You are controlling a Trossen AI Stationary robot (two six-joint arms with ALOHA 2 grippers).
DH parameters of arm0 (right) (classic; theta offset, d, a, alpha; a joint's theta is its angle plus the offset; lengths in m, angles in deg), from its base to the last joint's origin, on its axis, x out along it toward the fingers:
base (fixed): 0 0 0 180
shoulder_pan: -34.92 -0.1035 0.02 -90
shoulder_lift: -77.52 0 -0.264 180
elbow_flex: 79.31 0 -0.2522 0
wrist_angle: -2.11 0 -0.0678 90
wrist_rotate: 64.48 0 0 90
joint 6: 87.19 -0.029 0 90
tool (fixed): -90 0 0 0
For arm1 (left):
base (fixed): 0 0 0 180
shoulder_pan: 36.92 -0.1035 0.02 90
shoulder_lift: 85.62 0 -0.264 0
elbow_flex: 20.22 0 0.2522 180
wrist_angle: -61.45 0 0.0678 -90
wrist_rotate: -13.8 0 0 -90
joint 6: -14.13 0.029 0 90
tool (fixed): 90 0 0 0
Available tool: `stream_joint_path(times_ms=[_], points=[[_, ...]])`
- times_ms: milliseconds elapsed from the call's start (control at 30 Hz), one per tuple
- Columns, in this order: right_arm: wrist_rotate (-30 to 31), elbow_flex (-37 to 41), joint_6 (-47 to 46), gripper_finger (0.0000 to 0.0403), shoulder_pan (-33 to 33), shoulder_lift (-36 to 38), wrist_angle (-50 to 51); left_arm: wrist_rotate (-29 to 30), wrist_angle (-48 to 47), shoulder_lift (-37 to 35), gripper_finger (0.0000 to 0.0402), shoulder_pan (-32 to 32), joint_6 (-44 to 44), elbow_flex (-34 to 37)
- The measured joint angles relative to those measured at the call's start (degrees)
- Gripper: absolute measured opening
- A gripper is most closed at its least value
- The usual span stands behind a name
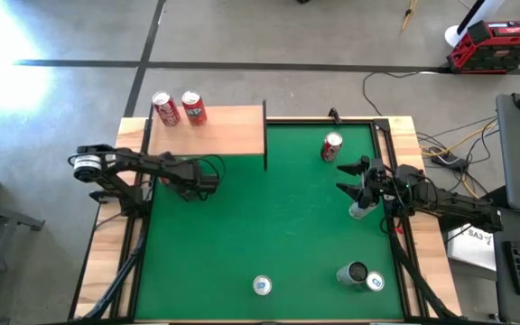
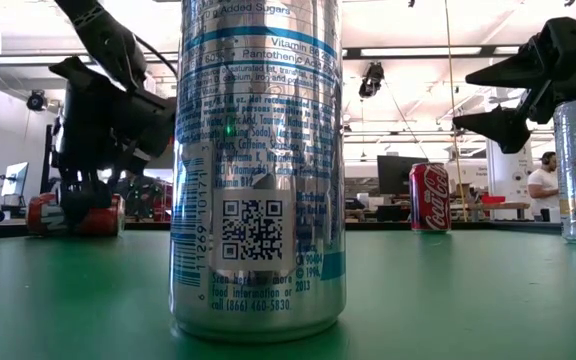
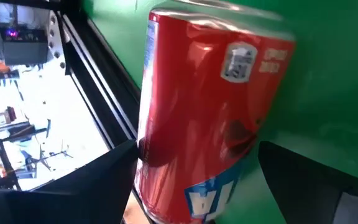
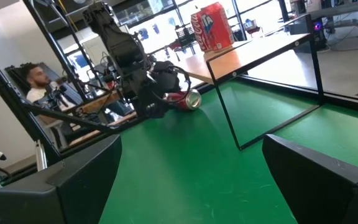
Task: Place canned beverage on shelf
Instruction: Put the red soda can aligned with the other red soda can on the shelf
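L gripper clamped on red can, can lying sideways between fingers, low beside shelf. R gripper jaws apart, over silver can. Thin wall, slick, dents easy; hold mid-body.

Red cans: four, counting two on shelf, one on mat, one between my left jaws. Silver cans: four.

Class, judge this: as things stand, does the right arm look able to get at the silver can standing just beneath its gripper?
Probably yes. The right gripper hangs open just over the silver can, with bare green mat round it and the nearest red can well apart.
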Motion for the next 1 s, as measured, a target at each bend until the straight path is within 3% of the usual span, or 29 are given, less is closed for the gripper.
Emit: stream_joint_path(times_ms=[767, 1000], points=[[0.0, 0.0, 0.0, 0.0382, 0.0, 0.0, 0.0, 1.8, 6.7, -0.2, 0.0313, 0.1, 1.9, 3.9], [0.0, 0.0, 0.0, 0.0382, 0.0, 0.0, 0.0, 0.1, 6.4, -0.1, 0.0278, 0.4, 5.1, 3.1]])
